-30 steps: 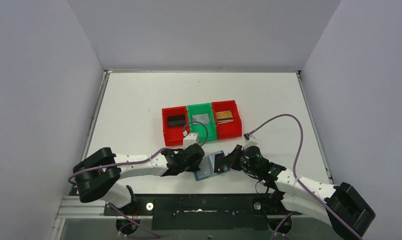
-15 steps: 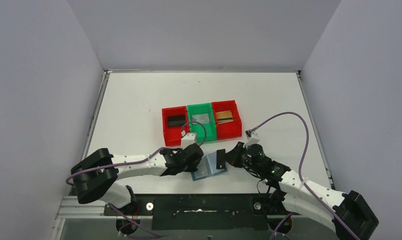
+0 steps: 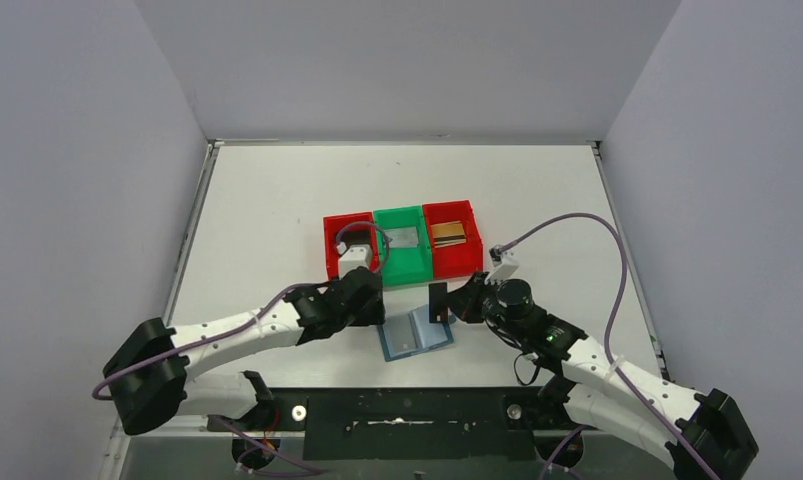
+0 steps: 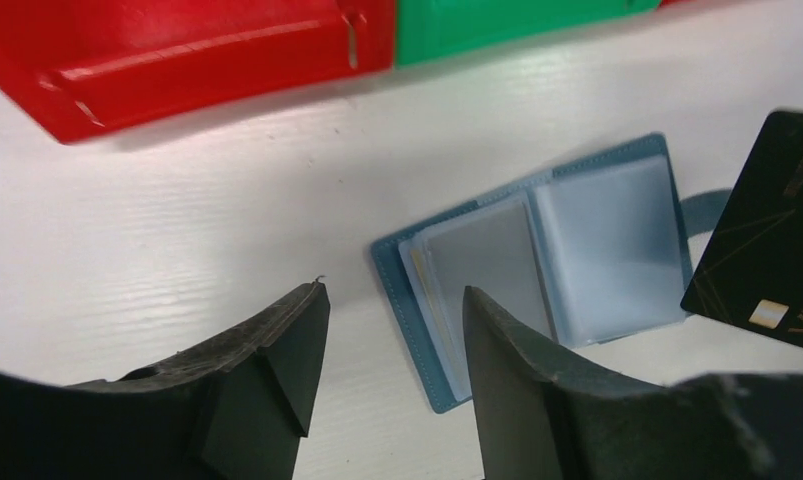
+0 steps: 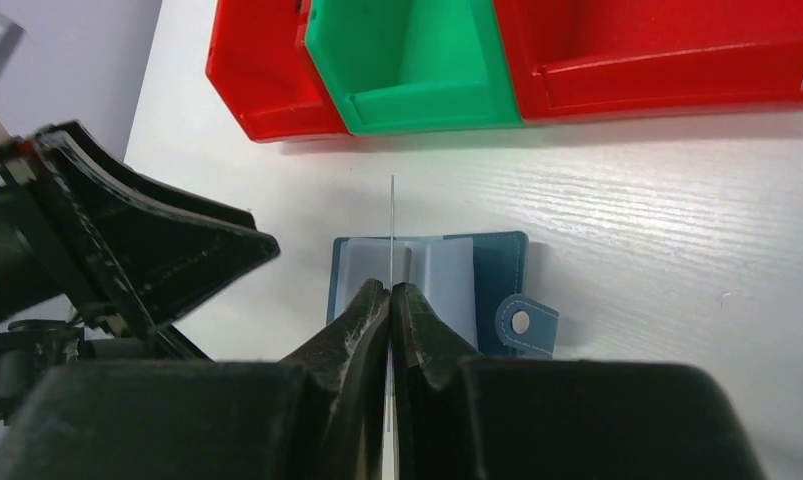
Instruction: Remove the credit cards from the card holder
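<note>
The teal card holder (image 3: 415,336) lies open and flat on the table, its pale blue pockets facing up (image 4: 567,260). Just above its right half, my right gripper (image 3: 447,302) is shut on a black credit card (image 3: 438,300), held upright. The right wrist view shows that card edge-on (image 5: 391,215) between the closed jaws (image 5: 390,290). My left gripper (image 3: 375,312) stands open to the left of the holder and touches nothing; its fingers (image 4: 297,340) frame bare table. The black card (image 4: 772,250) shows at the right edge of that view.
Three bins stand in a row behind the holder: red (image 3: 337,250), green (image 3: 402,262) with a grey card (image 3: 405,236), and red (image 3: 459,258) with a gold-brown card (image 3: 449,233). The left wrist partly covers the left red bin.
My left gripper opened, let go of the holder and drew back up-left toward the red bin. The right gripper lifted the black card up and away from the holder.
</note>
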Available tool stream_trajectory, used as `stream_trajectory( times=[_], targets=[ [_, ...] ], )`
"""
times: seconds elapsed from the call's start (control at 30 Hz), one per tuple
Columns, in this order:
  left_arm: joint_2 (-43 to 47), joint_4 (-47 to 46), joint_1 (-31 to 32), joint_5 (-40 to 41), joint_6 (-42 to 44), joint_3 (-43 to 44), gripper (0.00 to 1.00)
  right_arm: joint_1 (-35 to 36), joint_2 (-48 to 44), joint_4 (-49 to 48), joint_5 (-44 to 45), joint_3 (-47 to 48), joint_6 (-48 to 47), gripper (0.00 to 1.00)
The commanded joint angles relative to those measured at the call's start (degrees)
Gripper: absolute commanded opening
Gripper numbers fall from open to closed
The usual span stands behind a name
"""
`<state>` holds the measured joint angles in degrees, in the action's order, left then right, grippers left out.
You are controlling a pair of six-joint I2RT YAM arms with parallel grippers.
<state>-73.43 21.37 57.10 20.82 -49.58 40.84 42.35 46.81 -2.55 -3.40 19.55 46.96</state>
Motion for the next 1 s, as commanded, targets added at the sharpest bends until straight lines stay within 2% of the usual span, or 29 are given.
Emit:
stream_trajectory(
  times=[0.0,0.17,0.27,0.47,0.6,0.77,0.83,0.97],
  targets=[
    [7.40,3.24,-5.25,0.22,4.63,2.87,0.55,-0.12,-1.45,-3.32,0.65,2.85,-4.38,0.00],
    [13.36,5.53,-14.16,-3.94,9.94,3.35,0.67,0.25,-1.25,-4.96,0.16,3.66,-6.85,0.00],
    [15.09,7.33,-19.84,-5.75,13.09,4.49,0.71,0.72,-0.87,-6.15,0.06,4.27,-8.92,0.00],
    [15.50,12.48,-31.77,0.54,16.29,6.52,0.75,2.73,2.23,-9.09,0.66,8.21,-17.64,0.00],
    [17.87,11.70,-41.54,0.92,17.09,4.17,0.77,4.62,7.58,-10.43,0.46,13.14,-27.08,0.00],
    [23.07,10.20,-43.36,2.88,17.06,2.85,0.82,7.07,16.12,-14.72,-0.85,20.23,-42.28,0.00],
    [25.07,10.45,-43.39,5.13,16.62,2.52,0.90,7.73,20.05,-16.14,-1.63,23.50,-47.69,0.00],
    [28.44,9.93,-43.41,5.82,15.81,1.52,0.91,8.56,29.12,-14.91,-4.48,32.30,-56.92,0.00]
  ],
)
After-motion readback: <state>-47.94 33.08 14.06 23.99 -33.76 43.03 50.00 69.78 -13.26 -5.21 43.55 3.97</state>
